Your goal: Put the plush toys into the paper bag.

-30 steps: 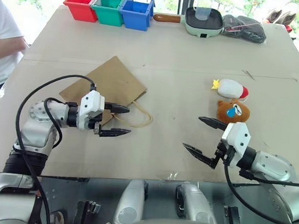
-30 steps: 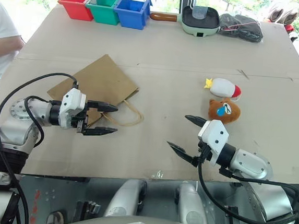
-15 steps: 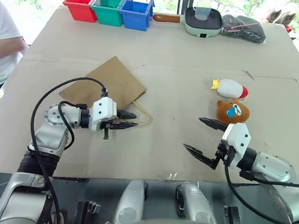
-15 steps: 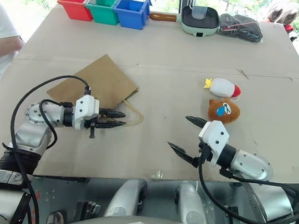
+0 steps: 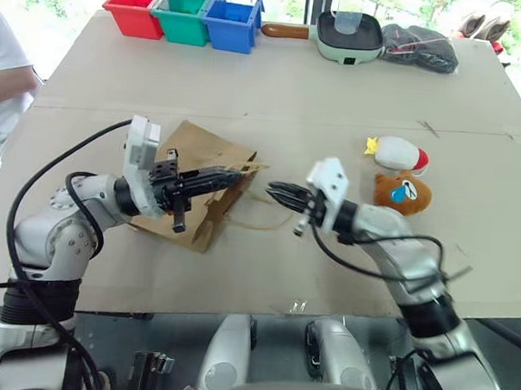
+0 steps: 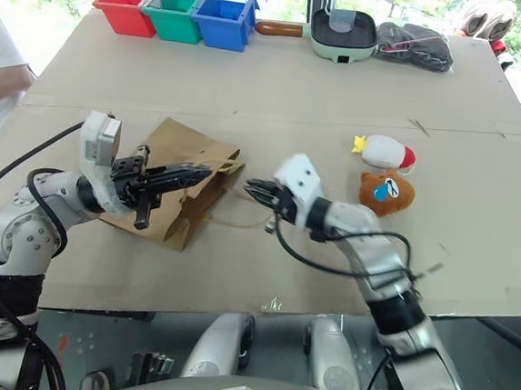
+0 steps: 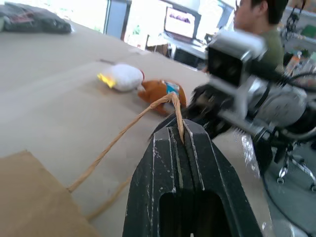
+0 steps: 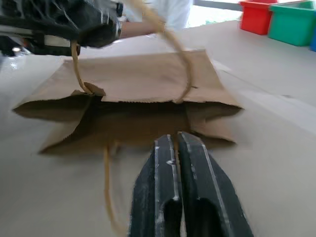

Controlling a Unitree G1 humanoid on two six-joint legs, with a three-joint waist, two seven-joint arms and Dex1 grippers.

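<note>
Left hand [image 5: 233, 178] — fingers clamped on one loop handle [image 7: 129, 128] of the paper bag [image 5: 192, 178], lifting its mouth off the bench [image 5: 296, 98]. Right hand [image 5: 274, 192] — fingers together, empty, above the lower handle [image 8: 108, 191] at the bag's mouth.

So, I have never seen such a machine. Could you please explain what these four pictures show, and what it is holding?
It is a two-armed robot at a table. Two pictures come from cameras in its head, looking down; the other two come from a camera on each wrist. The left tool is shut on a handle of the paper bag, lifting its mouth partly open. The right tool is shut, empty, above the bag's other handle, which lies on the table. Two plush toys, a white one and a brown bear head, wait beside it. Coloured bins, a pan and a dark cloth bundle stand at the far edge.
</note>
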